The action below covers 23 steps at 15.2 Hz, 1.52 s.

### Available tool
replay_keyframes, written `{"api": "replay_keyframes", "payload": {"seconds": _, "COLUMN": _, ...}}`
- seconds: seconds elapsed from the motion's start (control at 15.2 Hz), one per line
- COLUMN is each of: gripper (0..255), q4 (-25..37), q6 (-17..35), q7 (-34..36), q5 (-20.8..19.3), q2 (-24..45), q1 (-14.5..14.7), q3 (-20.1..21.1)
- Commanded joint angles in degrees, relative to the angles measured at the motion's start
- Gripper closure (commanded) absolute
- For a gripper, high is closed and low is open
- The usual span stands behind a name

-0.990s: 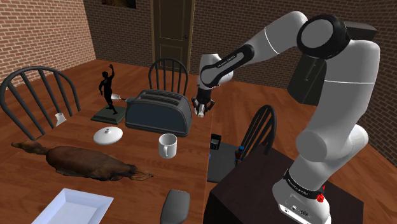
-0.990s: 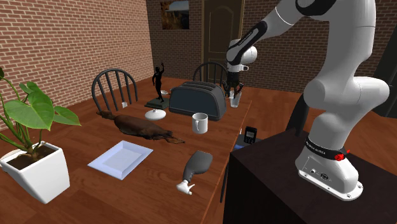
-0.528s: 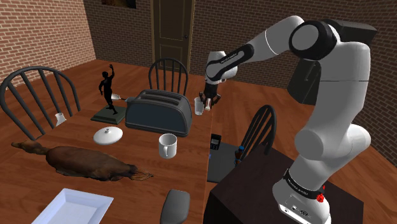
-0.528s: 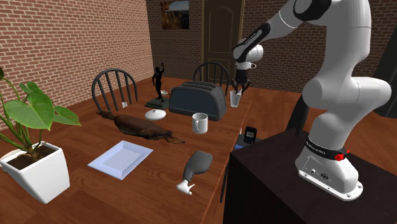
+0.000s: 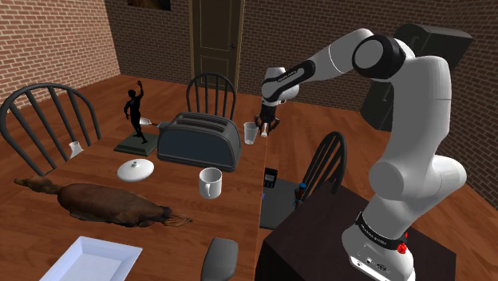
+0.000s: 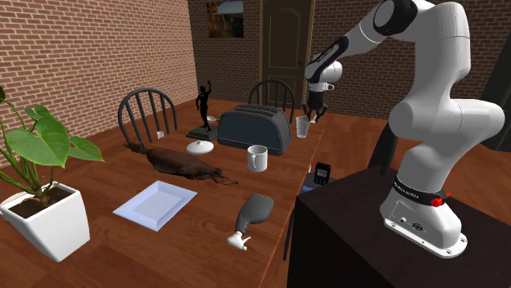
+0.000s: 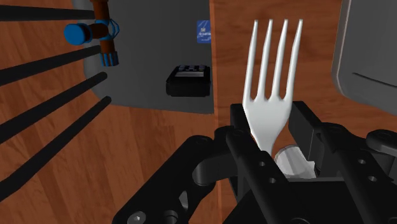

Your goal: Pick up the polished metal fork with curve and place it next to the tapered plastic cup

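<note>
My black gripper (image 5: 266, 126) hangs just above the table's edge, slightly to the shoulder view's right of a small pale tapered cup (image 5: 250, 132) that stands upright beside the toaster. It is shut on a pale grey fork (image 7: 273, 70). In the wrist view the fingers (image 7: 236, 135) clasp the fork's neck, and the four tines point away from the hand. A pale rounded shape (image 7: 294, 162), probably the cup, shows low between the fingers. In the second exterior view the gripper (image 6: 314, 110) is above and to the right of the cup (image 6: 302, 126).
A dark toaster (image 5: 198, 140), white mug (image 5: 210, 182), black figurine (image 5: 136, 118), white lid (image 5: 135, 169), brown animal figure (image 5: 112, 205) and white tray (image 5: 92, 259) are on the wooden table (image 5: 179, 199). A dark chair seat with a small black handset (image 5: 270, 177) lies by the edge. Chairs (image 5: 211, 94) surround it.
The arm has carried the fork toward the shoulder view's right, from in front of the cup to just beyond it. The cup now stands uncovered.
</note>
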Motion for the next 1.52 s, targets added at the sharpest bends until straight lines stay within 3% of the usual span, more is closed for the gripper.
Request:
{"api": "replay_keyframes", "payload": {"seconds": 0.0, "gripper": 255, "q4": -0.5, "q6": 1.2, "q7": 0.1, "q5": -0.3, "q2": 0.7, "q1": 0.1, "q3": -0.2}}
{"api": "replay_keyframes", "payload": {"seconds": 1.45, "gripper": 255, "q4": 0.6, "q6": 12.3, "q7": 2.4, "q5": -4.3, "q2": 13.1, "q1": 2.5, "q3": -3.5}}
